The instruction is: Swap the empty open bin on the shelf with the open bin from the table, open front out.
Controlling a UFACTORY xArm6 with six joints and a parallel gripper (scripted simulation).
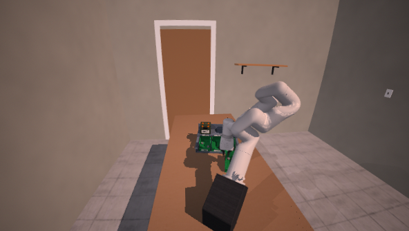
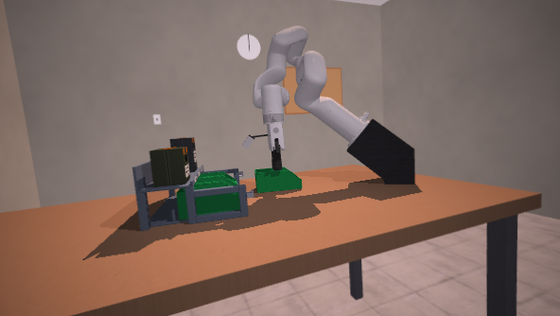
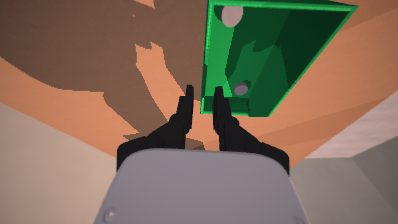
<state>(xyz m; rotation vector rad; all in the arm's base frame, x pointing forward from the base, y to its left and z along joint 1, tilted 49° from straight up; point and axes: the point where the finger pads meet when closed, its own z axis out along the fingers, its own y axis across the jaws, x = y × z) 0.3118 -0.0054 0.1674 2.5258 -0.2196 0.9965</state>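
Note:
An open green bin (image 1: 228,162) (image 2: 278,182) (image 3: 287,55) stands on the table in front of the shelf. In the wrist view it holds a pale round part (image 3: 232,16) and a smaller grey one (image 3: 241,88). My gripper (image 2: 277,168) (image 3: 203,95) is partly open and points down at this bin, one finger on each side of the line of its long side wall, with gaps beside the wall. The grey shelf (image 1: 197,148) (image 2: 191,208) holds green bins (image 1: 204,144) (image 2: 218,203) in its lower row. The arm hides part of that row, and I cannot tell which bin is empty.
Dark boxes with orange marks (image 1: 205,128) (image 2: 170,166) stand on the shelf's upper board at the back. The arm's black base block (image 1: 224,204) (image 2: 385,156) is at the near end of the table (image 1: 173,207) (image 2: 331,227).

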